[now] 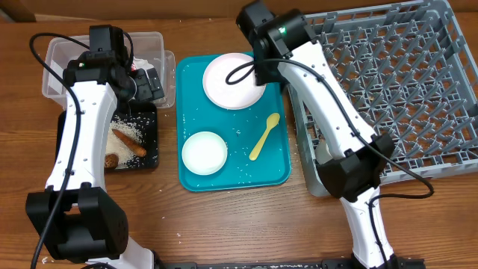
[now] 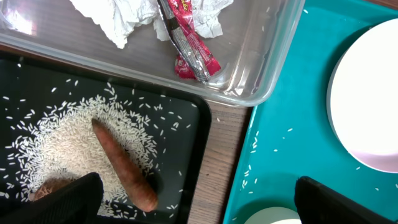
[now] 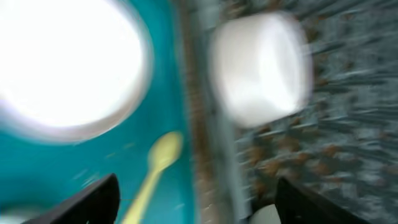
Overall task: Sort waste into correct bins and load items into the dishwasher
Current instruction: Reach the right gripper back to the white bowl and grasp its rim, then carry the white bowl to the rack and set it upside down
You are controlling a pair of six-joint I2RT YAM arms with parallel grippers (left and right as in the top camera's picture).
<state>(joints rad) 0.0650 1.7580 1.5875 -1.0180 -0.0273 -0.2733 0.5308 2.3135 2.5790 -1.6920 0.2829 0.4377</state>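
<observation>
Seemingly already placed, a small white cup (image 3: 261,68) sits in the grey dish rack (image 3: 348,124); the right end effector (image 3: 200,199) hangs above it, jaws spread, gripping nothing. Best it rises straight up before turning to the spoon (image 3: 155,168). Only this blurred wrist view shows the cup; overhead, the arm (image 1: 321,97) hides it. The left end effector (image 2: 199,196), empty, gapes wide.
</observation>
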